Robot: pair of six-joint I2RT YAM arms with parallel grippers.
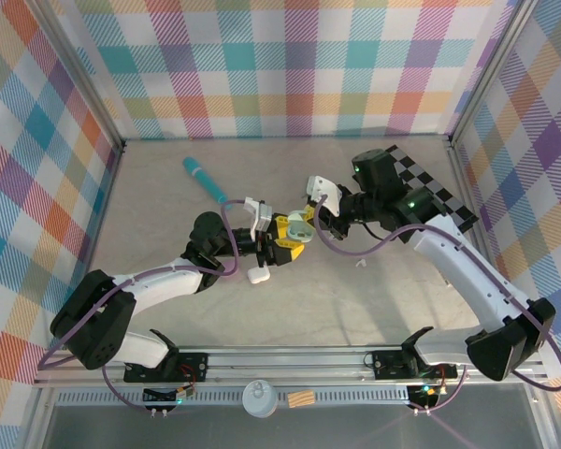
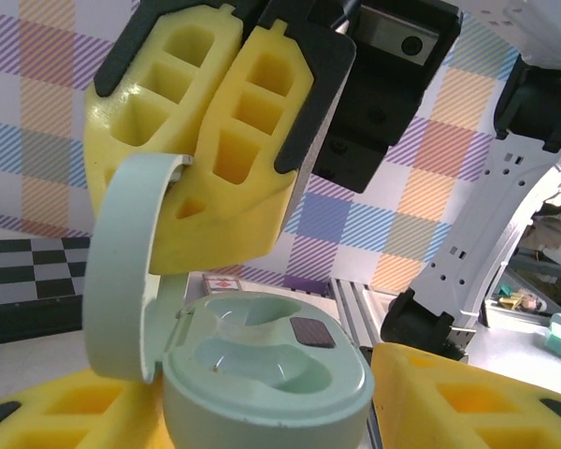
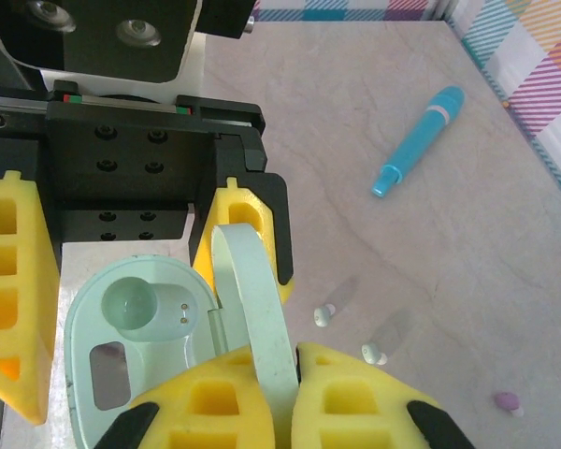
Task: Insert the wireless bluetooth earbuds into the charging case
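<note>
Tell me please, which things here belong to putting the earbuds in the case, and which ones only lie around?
Belong to the job: open pale green charging case; pale green earbud; whitish earbud; purple earbud.
Only lying about: teal pen; checkerboard sheet.

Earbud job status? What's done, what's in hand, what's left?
Done: the case is open, lid up.
In hand: the left tool grips the case, the right tool pinches the lid.
Left: all the inserting. The wells look empty, and two pale buds and a purple bud lie loose on the table, none picked up.
</note>
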